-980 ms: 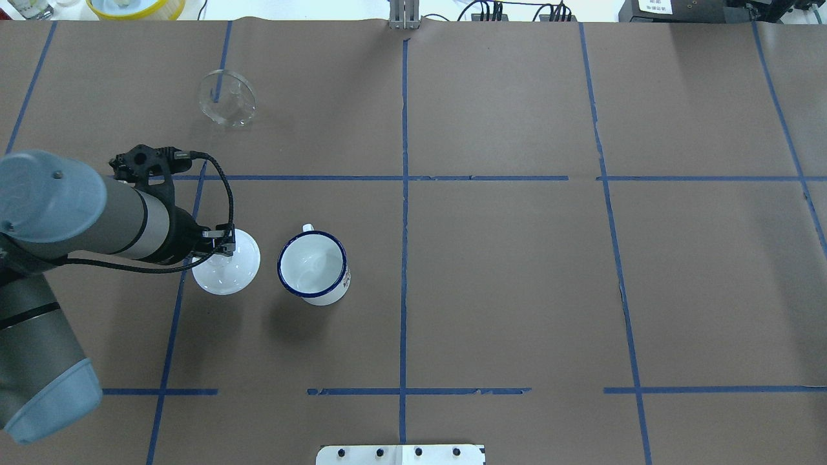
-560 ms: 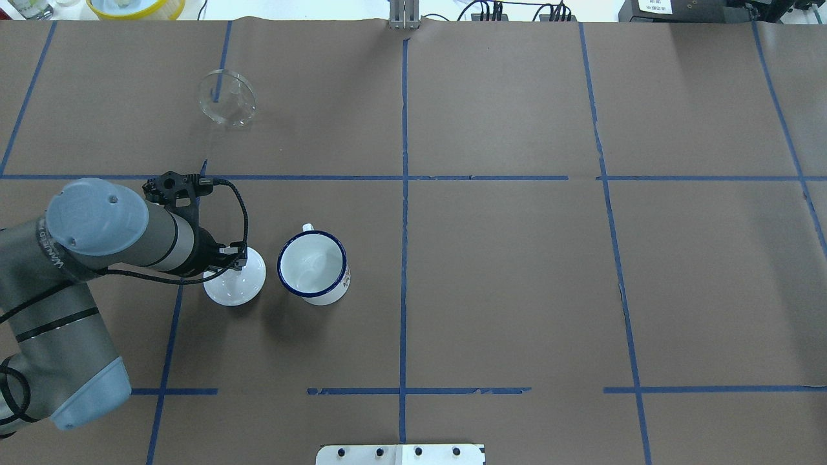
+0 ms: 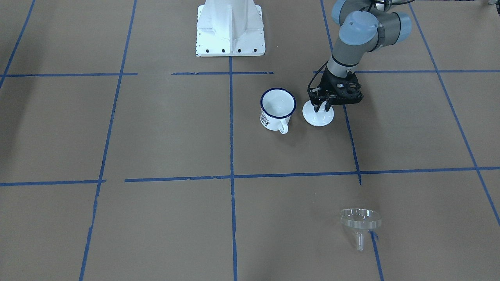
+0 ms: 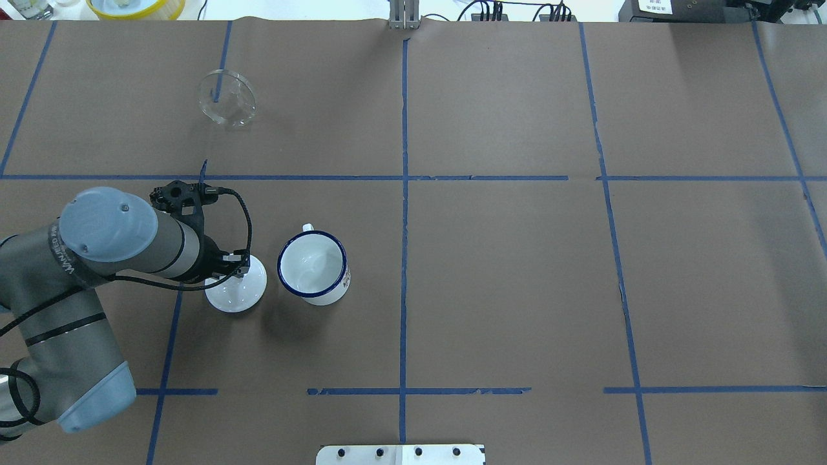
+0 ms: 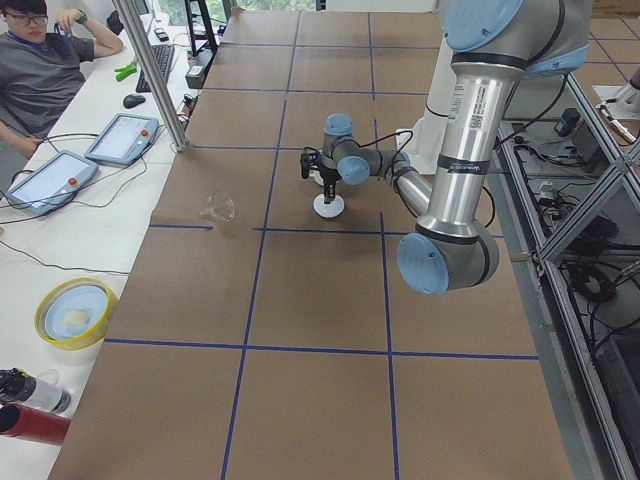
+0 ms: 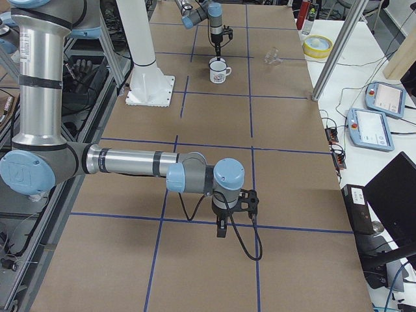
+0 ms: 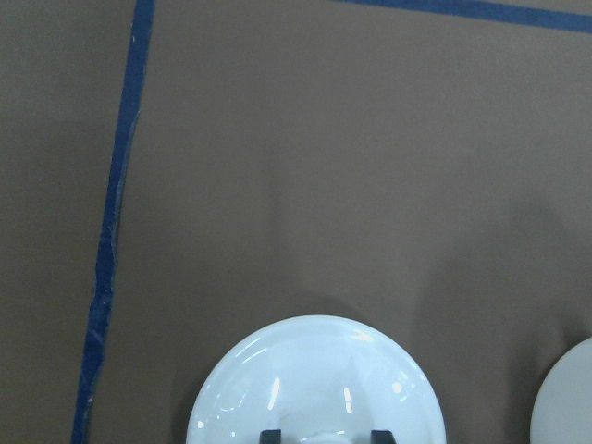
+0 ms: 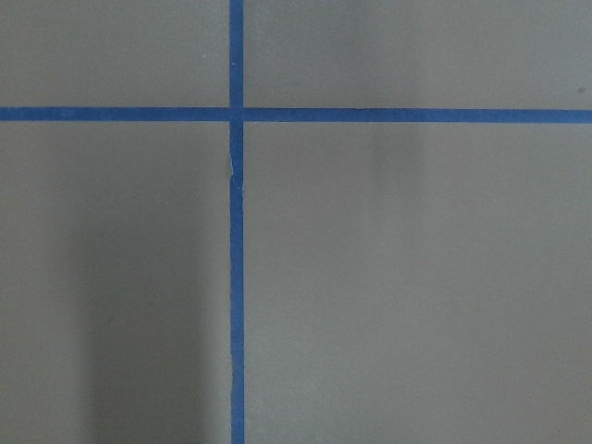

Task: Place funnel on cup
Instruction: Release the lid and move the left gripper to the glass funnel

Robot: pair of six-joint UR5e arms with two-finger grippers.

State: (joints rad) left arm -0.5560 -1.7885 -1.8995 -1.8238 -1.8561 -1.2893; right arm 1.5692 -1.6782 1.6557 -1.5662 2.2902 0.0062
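The clear funnel lies on its side at the far left of the table, apart from everything; it also shows in the front view. The white cup with a blue rim stands upright and empty left of centre. My left gripper is just left of the cup, shut on the knob of a round white lid that sits low on the paper. The left wrist view shows the lid between the fingertips. My right gripper shows only in the exterior right view; I cannot tell its state.
Brown paper with blue tape lines covers the table. The white robot base plate is at the near edge. A yellow bowl and tablets sit off the far edge. A person sits beyond the table's far side.
My left arm has swung in and lowered the white lid toward the paper, ending slightly nearer the robot, beside the cup. The cup and funnel have not moved.
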